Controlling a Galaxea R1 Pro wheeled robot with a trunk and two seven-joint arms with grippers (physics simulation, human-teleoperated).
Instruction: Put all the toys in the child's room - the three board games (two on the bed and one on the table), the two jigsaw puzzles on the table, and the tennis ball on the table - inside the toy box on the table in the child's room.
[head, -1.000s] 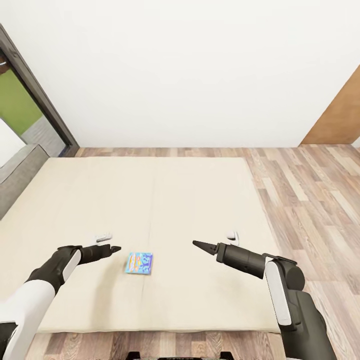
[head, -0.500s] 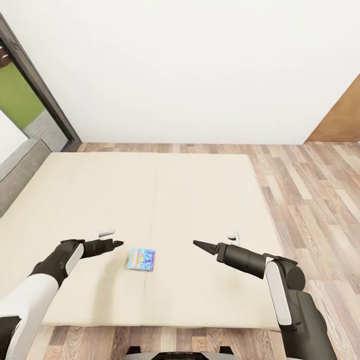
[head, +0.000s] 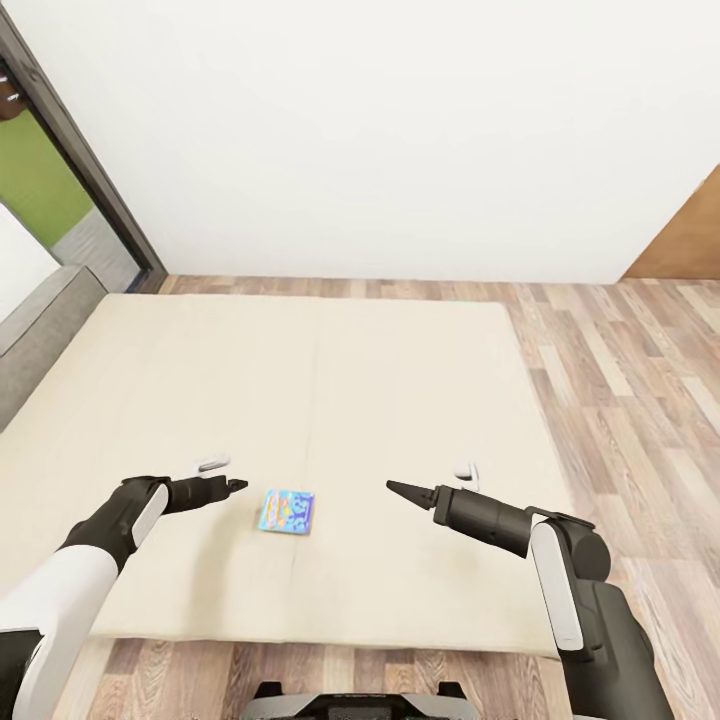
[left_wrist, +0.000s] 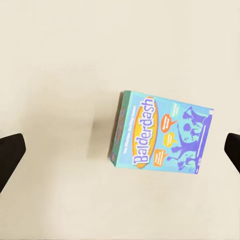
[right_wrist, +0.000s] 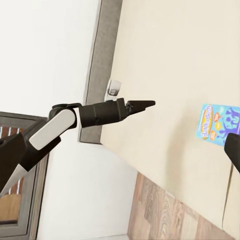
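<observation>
A blue board game (head: 287, 511) with a purple cartoon print lies flat on the cream bed (head: 330, 390), near its front edge. In the left wrist view its cover reads "Balderdash" (left_wrist: 162, 134), and it lies between two dark fingertips (left_wrist: 10, 152) spread wide at the picture's sides. My left gripper (head: 238, 485) hovers open just left of the game. My right gripper (head: 392, 488) hangs open over the cover to the game's right, with nothing in it. The right wrist view shows the same board game (right_wrist: 219, 123) and the left arm (right_wrist: 100, 114) above the bed.
A low grey headboard (head: 40, 340) runs along the bed's left side. Behind it stands a dark-framed window (head: 85, 180). Wood-plank floor (head: 630, 380) lies to the right and beyond the bed, up to a white wall and a brown panel (head: 690, 240).
The whole view has shifted a little, so the camera moved: the bed's front edge sits higher in the picture. Both grippers stay beside the board game, still open.
</observation>
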